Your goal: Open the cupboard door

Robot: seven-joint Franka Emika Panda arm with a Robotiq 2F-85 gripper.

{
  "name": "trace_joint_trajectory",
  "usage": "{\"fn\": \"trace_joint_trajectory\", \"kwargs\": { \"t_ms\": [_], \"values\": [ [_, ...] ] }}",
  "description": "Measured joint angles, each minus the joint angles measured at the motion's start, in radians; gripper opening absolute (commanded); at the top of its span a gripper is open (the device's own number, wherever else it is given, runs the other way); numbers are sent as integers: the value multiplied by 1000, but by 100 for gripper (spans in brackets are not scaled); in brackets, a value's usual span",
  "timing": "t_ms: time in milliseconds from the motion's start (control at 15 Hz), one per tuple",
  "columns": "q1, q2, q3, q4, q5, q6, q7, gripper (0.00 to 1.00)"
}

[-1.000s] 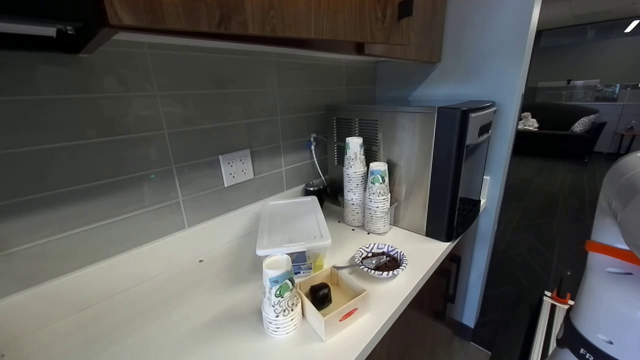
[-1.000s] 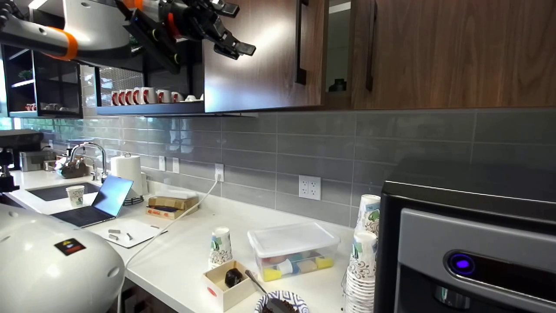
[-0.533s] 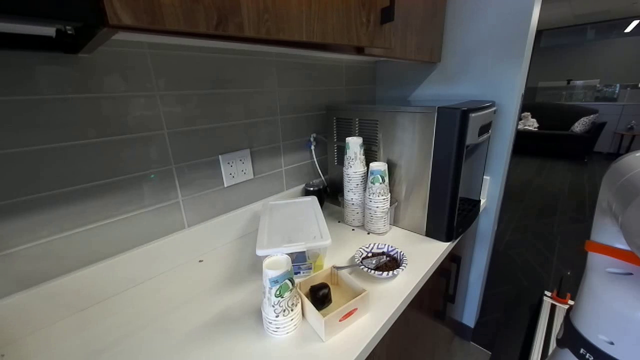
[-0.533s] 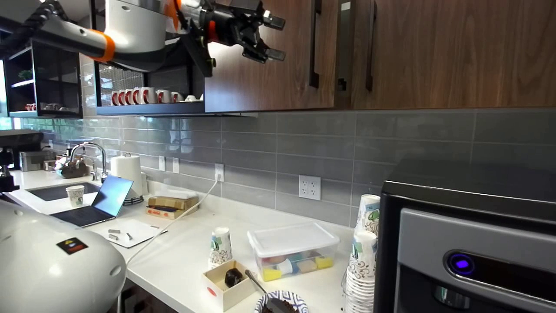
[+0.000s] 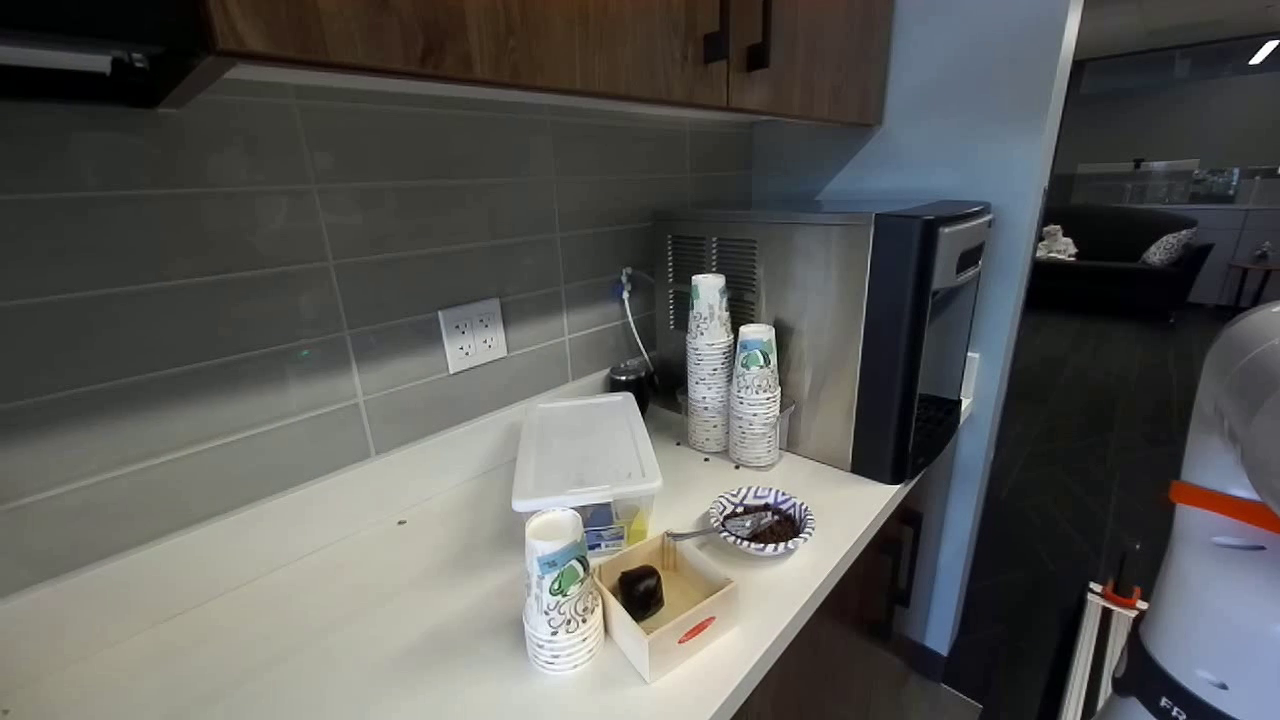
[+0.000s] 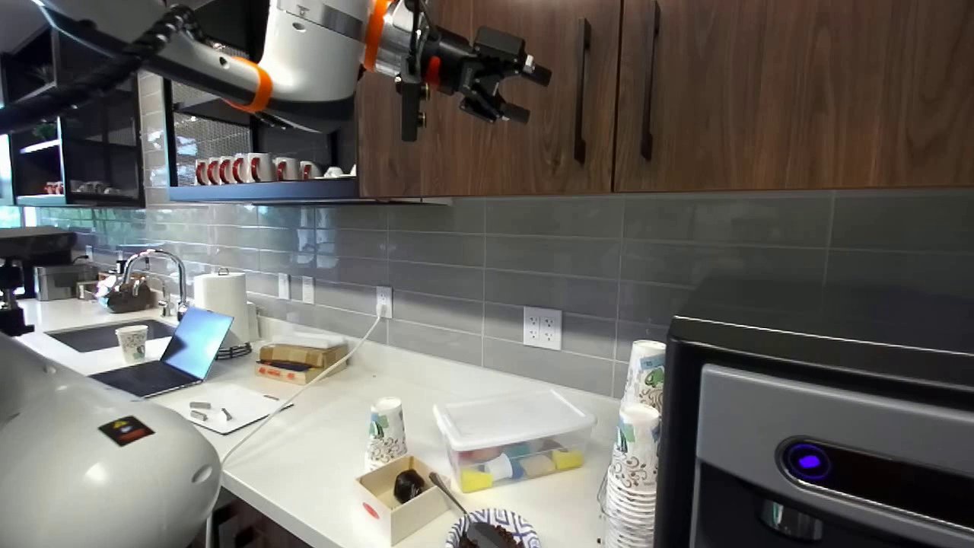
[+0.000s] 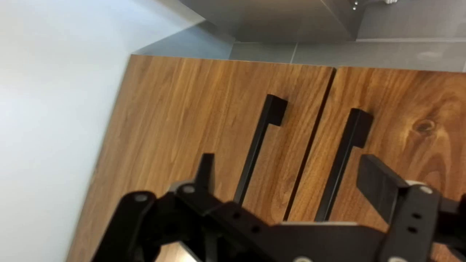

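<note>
Two brown wooden cupboard doors hang side by side above the counter. The door farther from the wall and the door by the wall both look shut, with a thin gap between them. Each has a long black handle: one on the farther door, one on the wall-side door. Both handles also show in the wrist view, wall-side handle at left and farther-door handle at right. My gripper is open and empty in front of the farther door, touching neither handle. It is out of view in an exterior view.
Below stand a steel ice machine, stacked paper cups, a lidded plastic bin, a small wooden box and a patterned bowl. An open shelf with mugs adjoins the cupboard. A pale wall borders the wall-side door.
The farther door stood ajar one second ago and has swung shut, its handle moving in beside the other handle. My open gripper and the arm have moved right in an exterior view.
</note>
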Motion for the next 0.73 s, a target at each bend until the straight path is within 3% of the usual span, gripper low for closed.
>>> {"fn": "trace_joint_trajectory", "kwargs": {
  "t_ms": [333,733],
  "values": [
    [-26,40,-11,27,61,85,-51,100],
    [-32,45,-8,34,301,86,-198,100]
  ]
}}
